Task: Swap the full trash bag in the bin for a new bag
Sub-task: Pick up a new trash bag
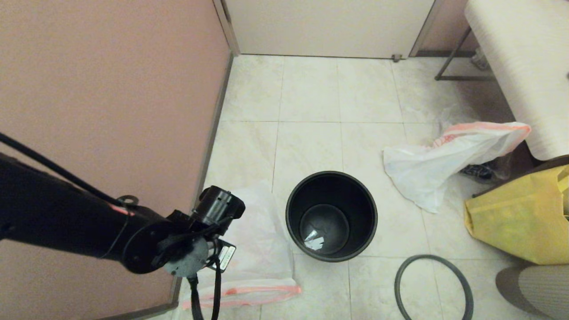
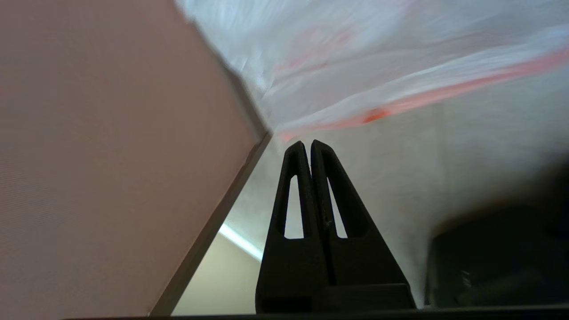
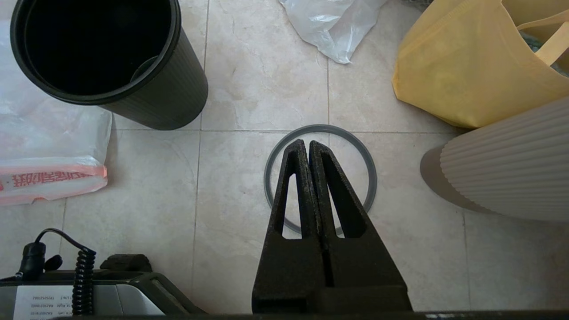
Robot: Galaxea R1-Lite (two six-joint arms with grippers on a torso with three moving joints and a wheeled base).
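Right gripper (image 3: 306, 144) hung over grey rim ring (image 1: 433, 286) lying loose on tiled floor (image 1: 311, 146), jaws pressed together, empty. Left gripper (image 2: 306, 144), jaws pressed together, empty, hovered near flat limp new bag (image 1: 258, 240); thin translucent plastic, orange-pink mouth band, red lettering unreadable. Bin (image 1: 331, 216), round ribbed dark plastic, unlined, stood just beside it, pale glint inside. Farther right: crumpled white bag (image 1: 444, 162), same orange band, beside yellow fabric bag (image 1: 515, 218).
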